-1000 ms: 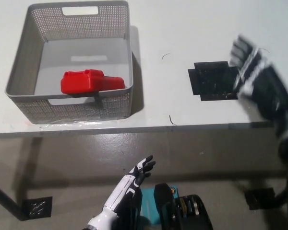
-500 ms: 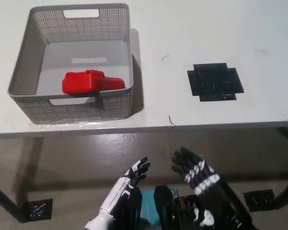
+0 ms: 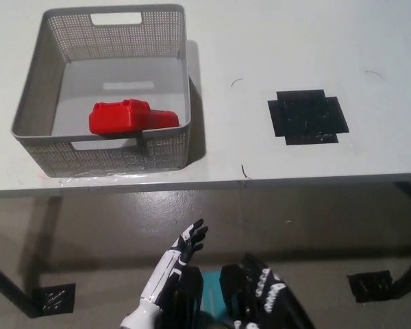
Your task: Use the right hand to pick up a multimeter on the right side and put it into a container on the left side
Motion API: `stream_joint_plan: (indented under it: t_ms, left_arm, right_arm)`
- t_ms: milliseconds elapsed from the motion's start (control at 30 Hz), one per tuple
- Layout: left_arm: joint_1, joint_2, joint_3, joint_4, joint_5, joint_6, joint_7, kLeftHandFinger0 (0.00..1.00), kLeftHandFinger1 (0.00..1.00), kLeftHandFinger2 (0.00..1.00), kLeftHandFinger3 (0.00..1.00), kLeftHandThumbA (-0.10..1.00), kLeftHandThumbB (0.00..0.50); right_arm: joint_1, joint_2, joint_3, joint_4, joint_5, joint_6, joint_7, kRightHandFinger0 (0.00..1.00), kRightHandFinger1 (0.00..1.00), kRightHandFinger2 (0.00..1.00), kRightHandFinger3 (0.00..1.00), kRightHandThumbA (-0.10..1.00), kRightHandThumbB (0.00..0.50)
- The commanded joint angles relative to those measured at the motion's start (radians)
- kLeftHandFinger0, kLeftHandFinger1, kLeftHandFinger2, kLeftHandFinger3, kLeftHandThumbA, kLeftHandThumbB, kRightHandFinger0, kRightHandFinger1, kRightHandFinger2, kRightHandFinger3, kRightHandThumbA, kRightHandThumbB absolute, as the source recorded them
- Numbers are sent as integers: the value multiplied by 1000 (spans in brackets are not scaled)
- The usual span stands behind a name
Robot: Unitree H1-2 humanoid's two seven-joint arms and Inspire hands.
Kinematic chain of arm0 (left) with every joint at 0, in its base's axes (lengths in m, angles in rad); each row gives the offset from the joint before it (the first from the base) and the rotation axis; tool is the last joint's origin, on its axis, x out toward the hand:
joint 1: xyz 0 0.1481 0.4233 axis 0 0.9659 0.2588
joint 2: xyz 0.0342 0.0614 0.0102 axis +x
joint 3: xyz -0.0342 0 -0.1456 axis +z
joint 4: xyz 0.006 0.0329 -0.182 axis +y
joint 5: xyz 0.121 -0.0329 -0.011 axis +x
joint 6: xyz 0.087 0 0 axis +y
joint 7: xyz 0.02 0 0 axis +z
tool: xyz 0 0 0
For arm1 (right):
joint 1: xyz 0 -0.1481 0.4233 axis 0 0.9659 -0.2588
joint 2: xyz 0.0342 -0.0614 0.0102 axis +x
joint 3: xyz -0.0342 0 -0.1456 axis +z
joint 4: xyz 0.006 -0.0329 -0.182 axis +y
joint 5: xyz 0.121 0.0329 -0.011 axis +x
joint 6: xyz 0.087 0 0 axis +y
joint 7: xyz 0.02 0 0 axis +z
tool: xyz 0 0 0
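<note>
Head view, looking steeply down: white table point(image 3: 294, 41) fills the upper part of the frame, front edge running across just below the middle, floor beneath. Grey perforated container point(image 3: 161, 147) sits on the table's left portion, upright, handle slot on its far wall. Red multimeter point(image 3: 131, 117) lies flat on the container floor, toward the near wall and right of centre, fully inside the walls. Black mat point(image 3: 307, 116) on the right of the table carries nothing. Judgement: placement looks complete; the step in hand is retreat to rest. Right hand point(image 3: 268, 301), black, is low at the bottom edge, below table level, empty, fingers apart. Left hand point(image 3: 189, 241), white, rests below the table edge near centre, fingers spread, holding nothing. To finish well: keep both hands below and clear of the table's front edge, avoid any upward sweep that could catch the container's near wall, and confirm the multimeter is not leaning on the rim.
</note>
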Motion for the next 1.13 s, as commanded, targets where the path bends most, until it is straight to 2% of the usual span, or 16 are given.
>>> stream_joint_plan:
  t_ms: [0, 133, 167, 367, 567, 633, 800, 933, 1100]
  left_arm:
    - [3, -24, -24, -15, 45, -44, 86, 1000, 1000, 1000, 1000, 1000, 480]
    - [19, -29, -57, -17, 83, -44, 124, 1000, 1000, 1000, 1000, 1000, 489]
    - [22, -28, -63, -17, 82, -44, 128, 1000, 1000, 1000, 1000, 1000, 491]
    - [30, -19, -79, -30, 82, -44, 151, 1000, 1000, 1000, 1000, 1000, 485]
    - [74, -15, -97, -58, 93, -44, 165, 1000, 1000, 1000, 1000, 1000, 490]
    - [81, -15, -103, -63, 93, -44, 170, 1000, 1000, 1000, 1000, 1000, 482]
    - [76, -16, -97, -72, 61, -44, 152, 1000, 1000, 1000, 1000, 1000, 474]
    - [70, -13, -95, -70, 65, -44, 157, 1000, 1000, 1000, 1000, 1000, 475]
    - [65, -15, -93, -63, 61, -44, 157, 1000, 1000, 1000, 1000, 1000, 486]
  right_arm:
    - [-35, 12, -8, 27, -80, -168, -83, 1000, 1000, 1000, 1000, 1000, 191]
    - [-35, 11, -3, 30, -103, -181, -103, 1000, 1000, 1000, 1000, 1000, 192]
    - [-34, 10, -2, 30, -104, -182, -105, 1000, 1000, 1000, 1000, 1000, 210]
    - [-28, 6, 7, 14, -128, -182, -124, 1000, 1000, 1000, 1000, 1000, 236]
    - [11, 3, 18, -9, -111, -195, -115, 1000, 1000, 1000, 1000, 1000, 206]
    - [16, 3, 19, -14, -110, -193, -117, 1000, 1000, 1000, 1000, 1000, 218]
    - [-1, 0, 18, -2, -112, -214, -120, 1000, 1000, 1000, 1000, 1000, 209]
    - [-6, 1, 20, -5, -93, -198, -111, 1000, 1000, 1000, 1000, 1000, 270]
    - [-19, -6, 19, 5, -77, -200, -99, 1000, 1000, 1000, 1000, 1000, 294]
